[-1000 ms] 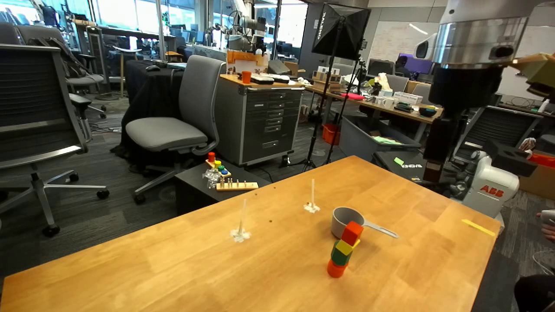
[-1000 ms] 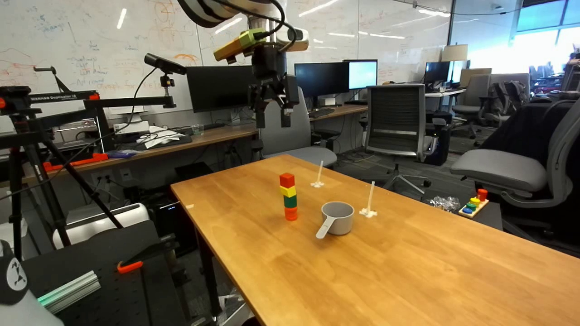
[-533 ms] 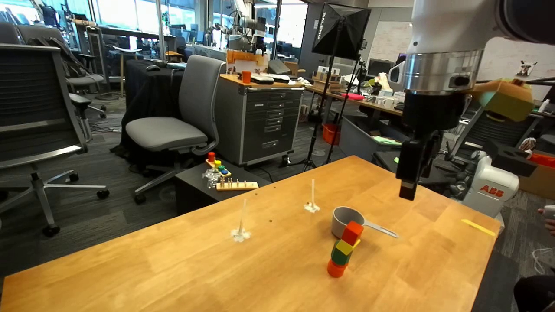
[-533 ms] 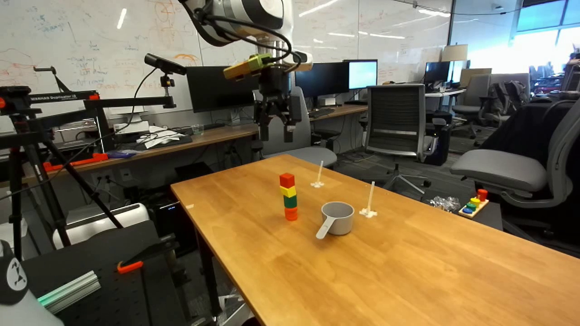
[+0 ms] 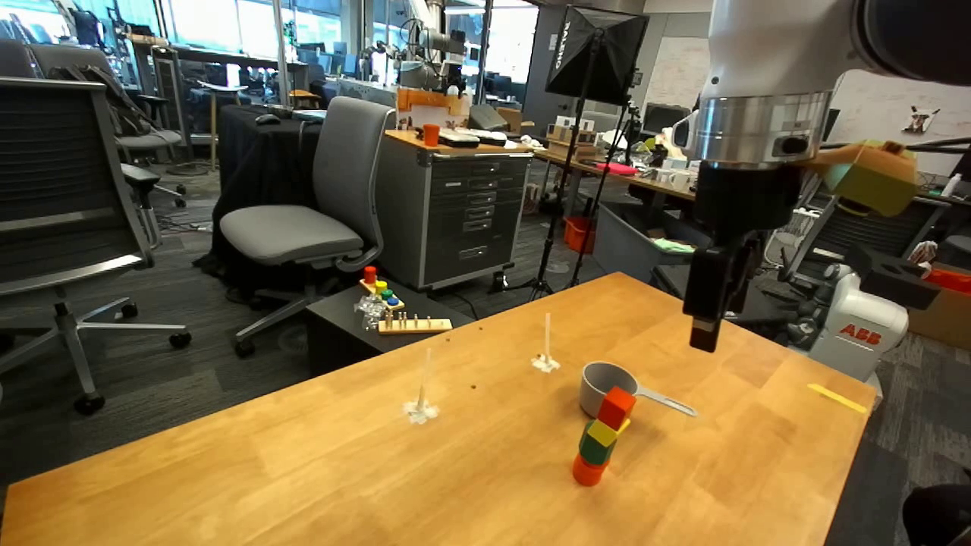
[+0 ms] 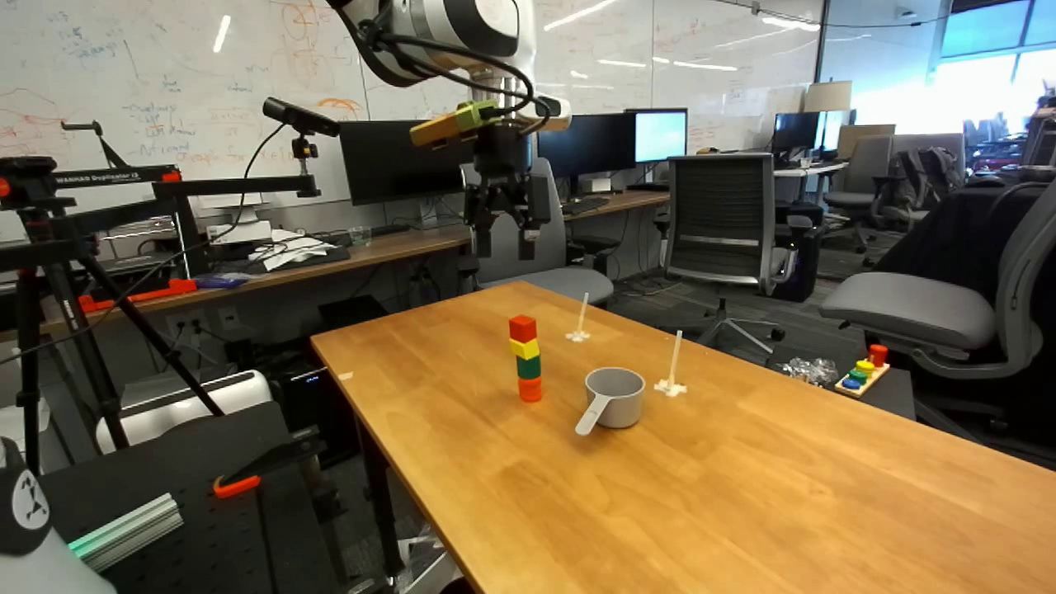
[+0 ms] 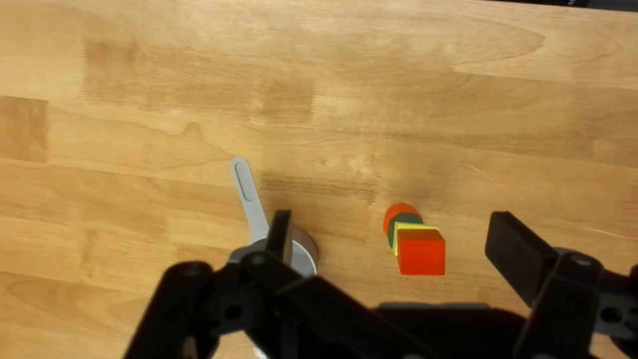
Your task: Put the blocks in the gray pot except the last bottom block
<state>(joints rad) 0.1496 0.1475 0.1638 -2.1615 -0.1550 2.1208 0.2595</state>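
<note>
Over the wooden table (image 6: 742, 487) hangs the gripper (image 6: 505, 245), jaws spread wide. The gray pot (image 6: 624, 408) sits mouth up, gray inner wall showing, its handle (image 6: 592, 415) slanting lower left in an exterior view; in the wrist view one finger (image 7: 279, 232) hides part of the pot. Near it but apart, the stack of blocks (image 6: 528, 360) stands upright, long axis vertical: red cube (image 6: 523, 329) on top, then yellow cube (image 6: 525, 350), green block (image 6: 529, 368), orange-red bottom block (image 6: 530, 390). A pale stick (image 6: 676, 359) rises near the pot, a second pale stick (image 6: 583, 312) farther off.
</note>
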